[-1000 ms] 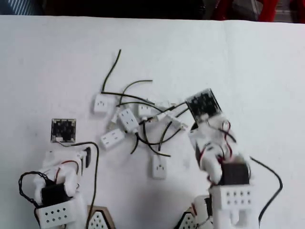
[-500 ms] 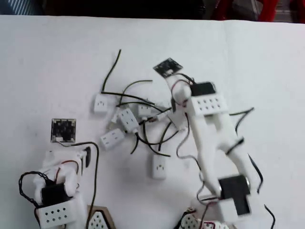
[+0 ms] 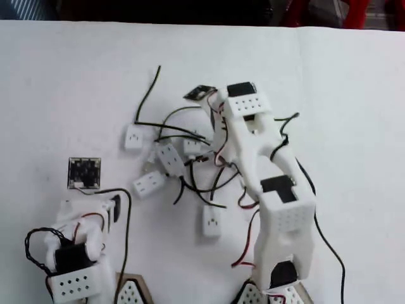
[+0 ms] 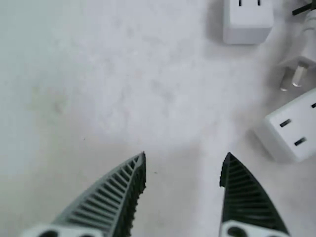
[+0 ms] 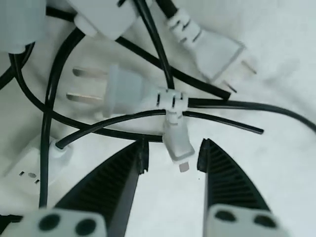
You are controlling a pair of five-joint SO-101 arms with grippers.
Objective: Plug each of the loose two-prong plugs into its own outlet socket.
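White, matte and faintly mottled, the desk (image 3: 348, 95) carries every part of the task. At the left, the left arm (image 3: 76, 253) sits low near the desk's front edge; the left end effector (image 4: 182, 163) is released, its dark ribbed triangular fingers (image 4: 116, 197) spread over bare desk and gripping nothing. Just beyond it lie a socket block (image 4: 294, 131) of smooth white plastic with two slots and a loose plug (image 4: 301, 64) with metal prongs. Toward the centre, the black cords (image 3: 190, 171) form a crossed tangle among further white blocks, and a lone socket block (image 3: 211, 221) lies apart, nearer the arms. At the right, the right arm (image 3: 266, 164) extends over the tangle. The right end effector (image 5: 173, 148) is released, its jaws straddling a small plug body (image 5: 177, 140) without gripping it; a two-prong plug (image 5: 123, 91) with flat bare blades lies just beside, under a crossing cord. Hazards: closing here may trap a cord together with the plug, since cords pass directly beneath. Lifting would likely drag neighbouring plugs and blocks, because the cords overlap. The moulded plug body looks smooth and tapered, so it may twist in the grip. The socket blocks appear unanchored and may slide under insertion force.
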